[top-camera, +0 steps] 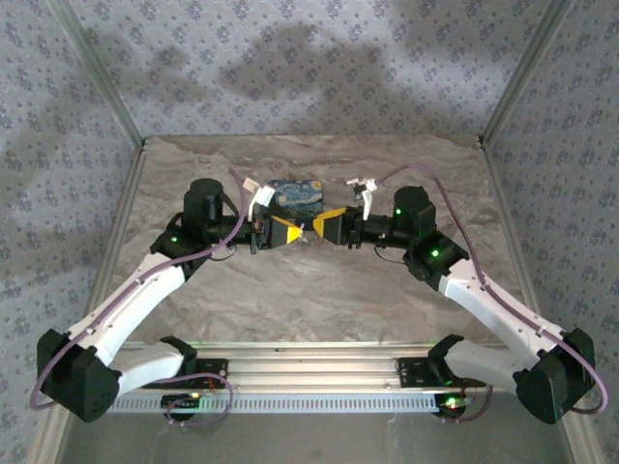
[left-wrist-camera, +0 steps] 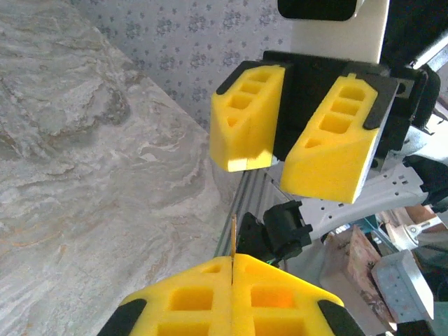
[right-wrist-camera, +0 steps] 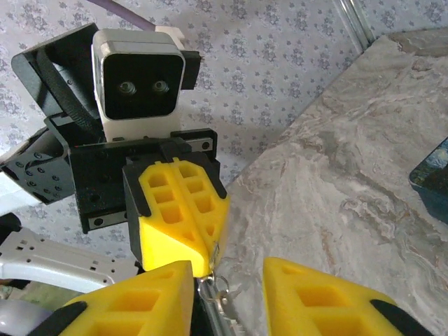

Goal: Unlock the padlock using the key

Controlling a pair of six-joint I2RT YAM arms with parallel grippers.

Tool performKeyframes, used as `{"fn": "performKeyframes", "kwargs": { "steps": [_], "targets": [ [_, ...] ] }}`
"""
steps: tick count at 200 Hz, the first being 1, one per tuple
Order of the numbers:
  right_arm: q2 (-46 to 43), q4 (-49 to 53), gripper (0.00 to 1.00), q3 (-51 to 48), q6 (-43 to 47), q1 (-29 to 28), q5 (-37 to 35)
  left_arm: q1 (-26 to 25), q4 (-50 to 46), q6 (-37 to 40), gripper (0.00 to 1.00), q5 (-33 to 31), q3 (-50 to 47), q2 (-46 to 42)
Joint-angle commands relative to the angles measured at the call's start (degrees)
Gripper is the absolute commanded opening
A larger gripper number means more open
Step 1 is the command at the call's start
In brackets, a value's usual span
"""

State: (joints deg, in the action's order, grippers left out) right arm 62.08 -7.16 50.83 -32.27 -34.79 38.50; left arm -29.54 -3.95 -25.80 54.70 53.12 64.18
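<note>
Nearest in, the metal rail (top-camera: 309, 372) is being flanked by the two arm bases. The white arms are being angled inward over the marbled table (top-camera: 319, 300), and the wrists are being held face to face at its middle.

The left gripper (top-camera: 283, 232) is being shown with its yellow fingers (left-wrist-camera: 196, 297) pressed flat together. The key (left-wrist-camera: 233, 238) is being pinched in the seam between them. From the left wrist it is being seen edge-on, a thin sliver standing up out of the closed tips.

From the right wrist, that closed pair is being viewed head-on. Pale metal with a small ring (right-wrist-camera: 220, 285) on it is being held out from the tip. A dark shape under the ring is being left unnamed, since it is too small to tell.

Directly opposite, the right gripper (top-camera: 327, 225) is being held with its fingers (right-wrist-camera: 329, 301) spread apart. The key's free end is being framed in the gap between them, nearer the finger on the picture's left. Whether that finger is touching it cannot be told. Nothing is being clamped by this pair.

Just beyond the meeting fingertips, the blue painted tin (top-camera: 295, 196) is being seen lying flat on the table. Behind it, the patterned wall (top-camera: 309, 58) is being crossed by the arms' shadows.
</note>
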Motion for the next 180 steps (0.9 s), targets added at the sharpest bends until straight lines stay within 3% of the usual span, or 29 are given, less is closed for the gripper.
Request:
{"fn": "performKeyframes", "kwargs": {
  "steps": [1,34,82,140,166,180],
  "targets": [
    [1.55,-1.19,0.37,1.12,-3.22,0.07,2.67,-0.59,-2.16,2.41,0.00,3.96,2.51,0.93],
    [3.89,-3.95,0.40,1.79,-5.97,-0.02,5.46,-0.88,-3.69,3.17,0.00,4.93,3.64,1.31],
    [5.46,-4.30,0.34,2.27,-6.40,-1.07,6.56,-1.20,-3.79,3.47,0.00,5.12,4.09,1.87],
    [7.82,-5.10,0.34,2.97,-6.75,-2.71,7.25,-1.29,-4.58,4.05,0.00,5.26,4.71,2.79],
    [8.31,-5.23,0.28,3.09,-6.84,-2.93,7.62,-1.22,-5.50,4.67,0.00,4.98,4.88,2.89],
    [8.31,-4.89,0.33,3.03,-6.85,-2.96,7.51,-1.09,-5.89,4.97,0.00,5.06,4.90,3.05]
  ]
}}
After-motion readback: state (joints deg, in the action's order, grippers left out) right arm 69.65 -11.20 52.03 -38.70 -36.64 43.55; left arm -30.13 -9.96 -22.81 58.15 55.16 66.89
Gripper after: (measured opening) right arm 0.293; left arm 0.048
